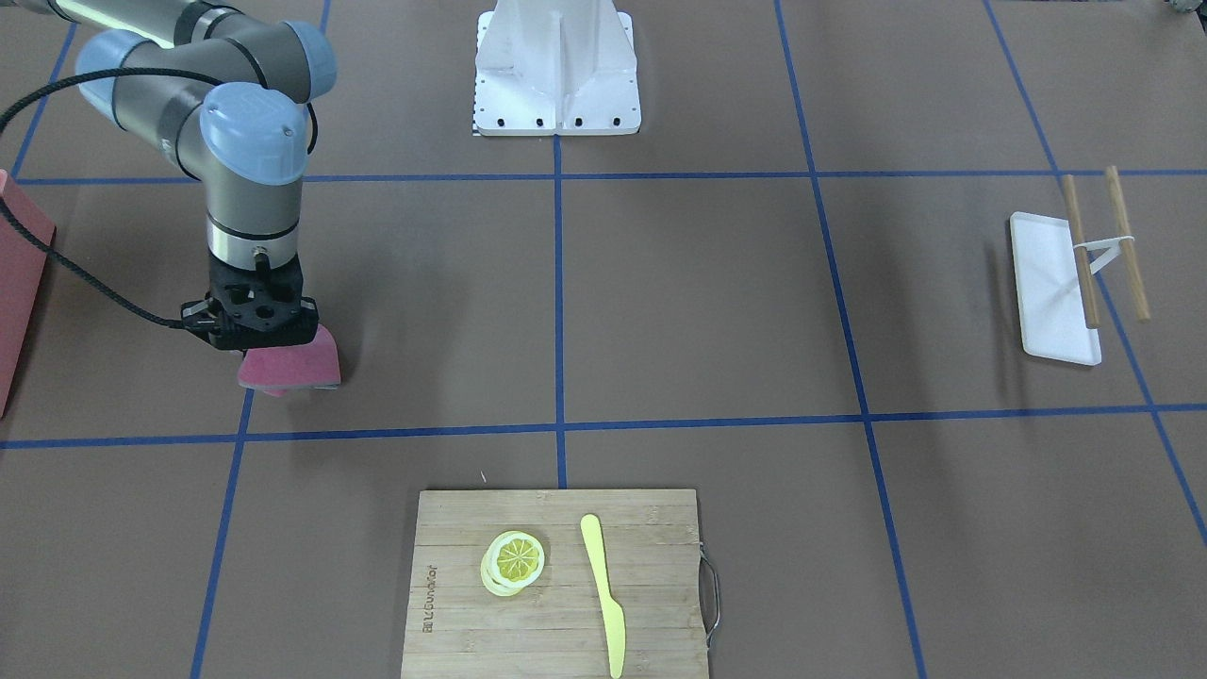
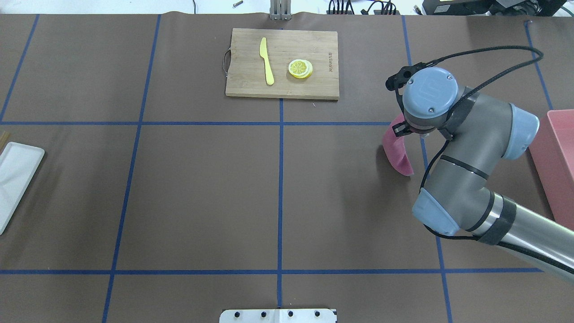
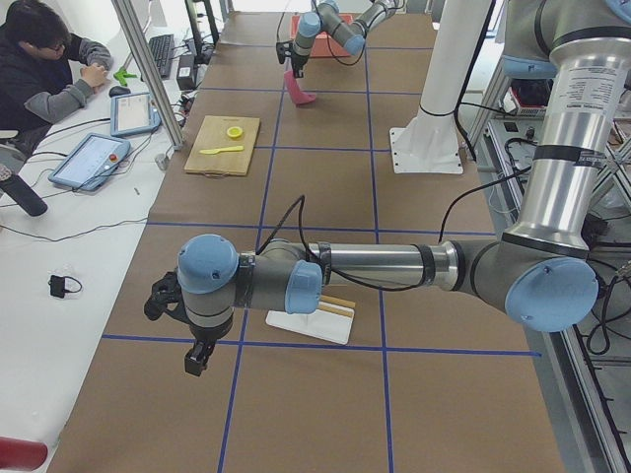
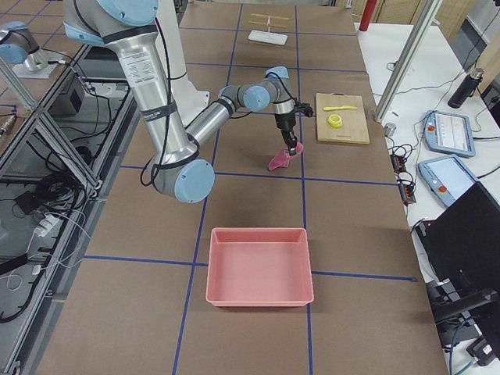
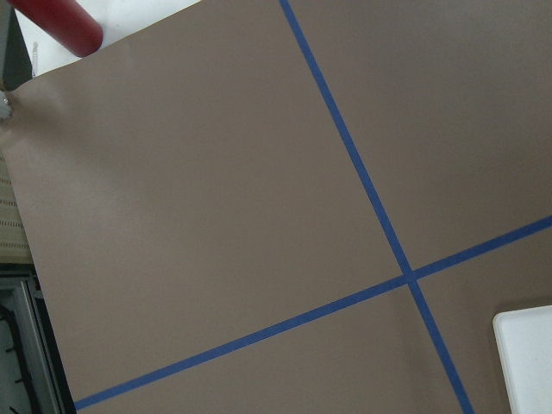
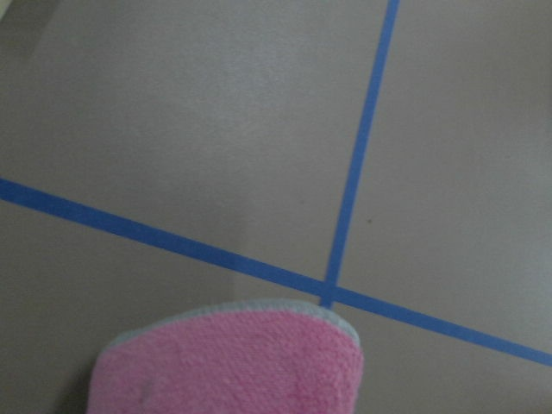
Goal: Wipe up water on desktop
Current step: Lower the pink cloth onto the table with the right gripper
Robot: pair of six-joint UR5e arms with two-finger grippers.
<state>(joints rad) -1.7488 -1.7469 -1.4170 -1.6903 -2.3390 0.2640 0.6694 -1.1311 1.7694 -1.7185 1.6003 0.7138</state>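
Observation:
The desktop [image 1: 698, 302] is a brown surface crossed by blue tape lines. No water shows on it in any view. My right gripper [image 1: 267, 351] points straight down near a tape crossing and is shut on a pink cloth [image 1: 294, 364]. The cloth [image 2: 397, 151] hangs from the jaws with its lower edge curling onto the desktop. In the right wrist view the cloth [image 6: 233, 362] fills the bottom edge. My left gripper [image 3: 197, 357] hovers over the desktop at the far end beside a white tray. I cannot tell whether it is open or shut.
A bamboo cutting board [image 1: 471, 604] holds lemon slices [image 1: 514, 561] and a yellow knife [image 1: 603, 589]. A white tray [image 1: 1047, 311] has two wooden bars on a bracket at its side. A pink bin [image 4: 259, 266] sits behind the right arm. The white robot base [image 1: 556, 71] stands mid-table. A person [image 3: 44, 64] sits at the side desk.

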